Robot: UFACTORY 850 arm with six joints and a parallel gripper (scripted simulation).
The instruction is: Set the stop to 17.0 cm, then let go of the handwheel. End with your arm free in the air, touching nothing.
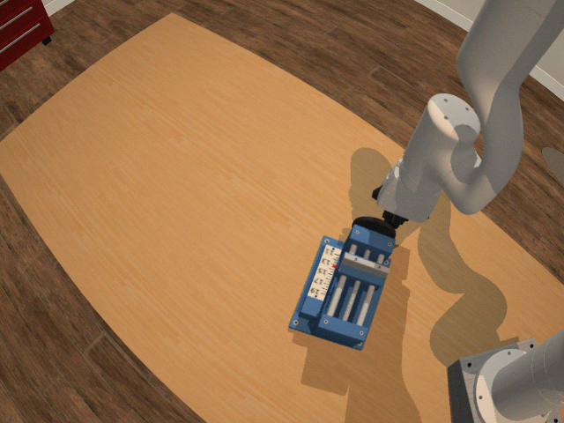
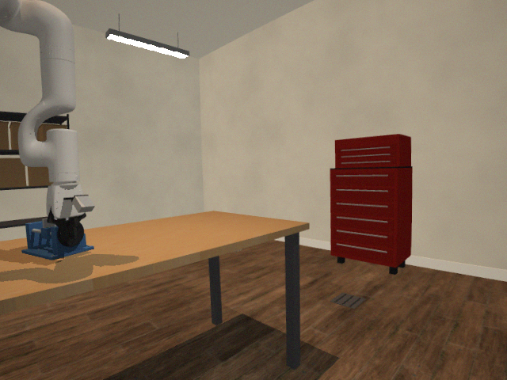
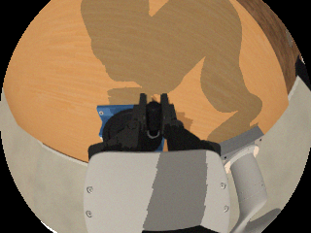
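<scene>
A blue screw-driven fixture [image 1: 342,331] [image 2: 52,256] stands on the table. Its grey-topped stop [image 1: 366,264] sits on the rods toward the handwheel end. The red pointer [image 1: 334,266] on the scale [image 1: 324,273] reads a little past 13, below 15; the exact tenth cannot be told. The black handwheel [image 1: 371,223] [image 2: 70,233] [image 3: 116,127] is on the fixture's end. My gripper [image 1: 394,220] [image 3: 153,102] is shut on the wheel's black handle [image 3: 154,116], with one finger on each side. In the exterior view the fingertips are hidden or merge with the wheel.
The arm's base [image 1: 464,387] stands near the fixture at the table's edge. The wooden table [image 1: 181,181] [image 2: 184,233] extends away from the fixture. A red tool cabinet [image 2: 364,204] and a shelf with boxes [image 2: 12,172] stand beyond the table.
</scene>
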